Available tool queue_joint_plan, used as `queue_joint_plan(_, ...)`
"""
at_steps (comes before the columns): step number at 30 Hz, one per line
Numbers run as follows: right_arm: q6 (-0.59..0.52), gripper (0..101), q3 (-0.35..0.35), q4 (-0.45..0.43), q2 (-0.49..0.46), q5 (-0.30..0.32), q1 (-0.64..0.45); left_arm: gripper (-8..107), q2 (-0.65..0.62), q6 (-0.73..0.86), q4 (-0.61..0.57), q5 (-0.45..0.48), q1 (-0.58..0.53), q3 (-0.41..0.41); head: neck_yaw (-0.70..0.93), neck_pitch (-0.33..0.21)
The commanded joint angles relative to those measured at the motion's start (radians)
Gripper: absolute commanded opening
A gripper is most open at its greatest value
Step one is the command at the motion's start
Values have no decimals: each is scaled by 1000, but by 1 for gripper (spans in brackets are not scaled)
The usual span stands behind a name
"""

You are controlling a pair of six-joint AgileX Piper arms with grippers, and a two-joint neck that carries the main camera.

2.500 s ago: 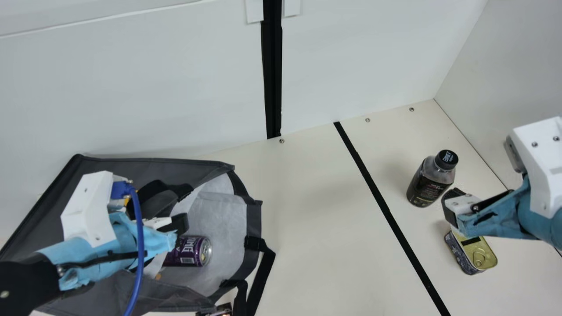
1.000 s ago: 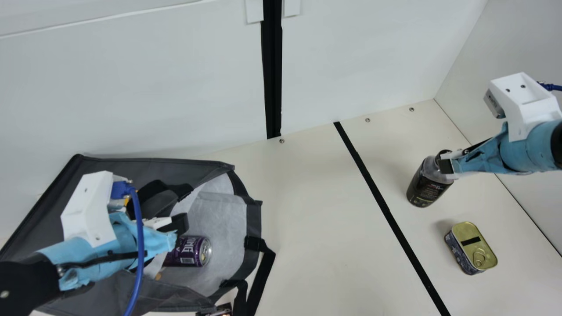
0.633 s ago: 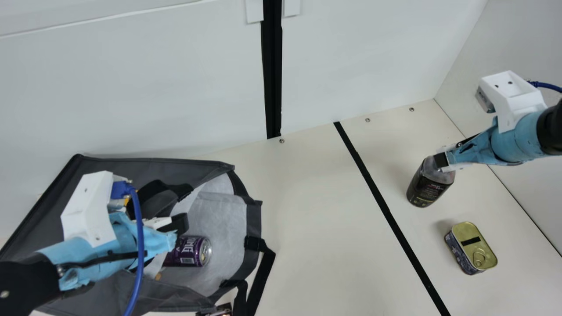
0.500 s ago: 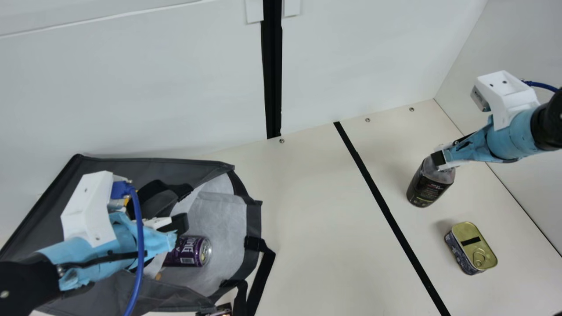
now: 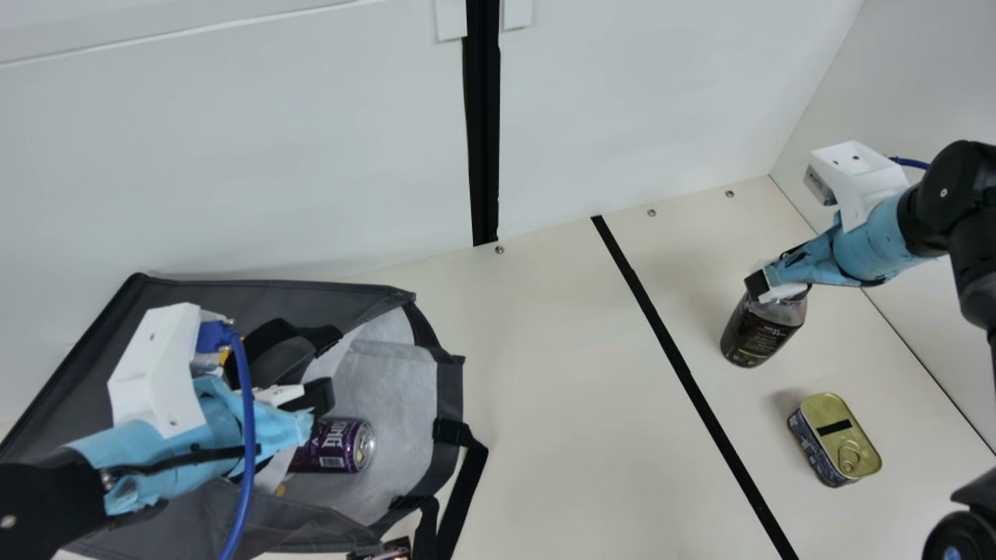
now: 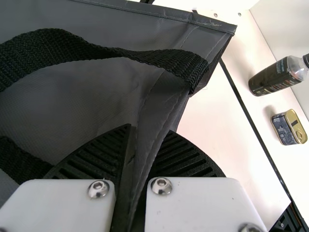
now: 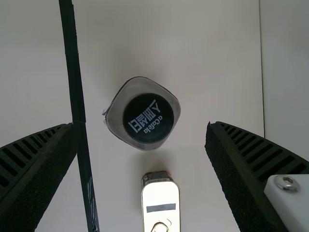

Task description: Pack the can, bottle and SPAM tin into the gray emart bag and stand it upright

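Observation:
In the main view my left gripper [image 5: 315, 400] is at the mouth of the gray bag [image 5: 82, 373], which lies with its opening facing right. The left wrist view has my left gripper [image 6: 137, 159] shut on the bag's edge [image 6: 161, 104]. Inside the bag lies the purple can [image 5: 334, 446]. The dark bottle [image 5: 759, 330] stands on the right, its cap hidden behind my right gripper [image 5: 766, 286]. From the right wrist, the bottle's cap [image 7: 148, 118] appears between the widely parted fingers of my open right gripper [image 7: 142, 135]. The SPAM tin [image 5: 840, 439] sits nearer the front.
A black tape line [image 5: 685, 373] crosses the cream table [image 5: 576, 420] between bag and bottle. A black strap [image 5: 463, 490] trails from the bag's mouth. White walls rise behind and at the right. A small dark object [image 5: 389, 550] lies at the front edge.
My right gripper has moved from above the tin to the bottle's top, shifting back and then left. The left arm, bag, can, bottle and tin have kept their places.

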Motion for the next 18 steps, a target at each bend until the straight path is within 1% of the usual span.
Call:
queue_joint_plan(1, -2, 95, 0, -2, 13, -3, 2, -8, 0, 0, 0, 0, 0, 0, -2, -23)
queue_joint_plan(17, -4, 95, -5, -8, 92, -11, 6, -8, 0, 0, 0, 0, 0, 0, -2, -23)
queue_joint_plan(18, -5, 88, -6, -8, 95, -11, 7, -8, 0, 0, 0, 0, 0, 0, -2, -23)
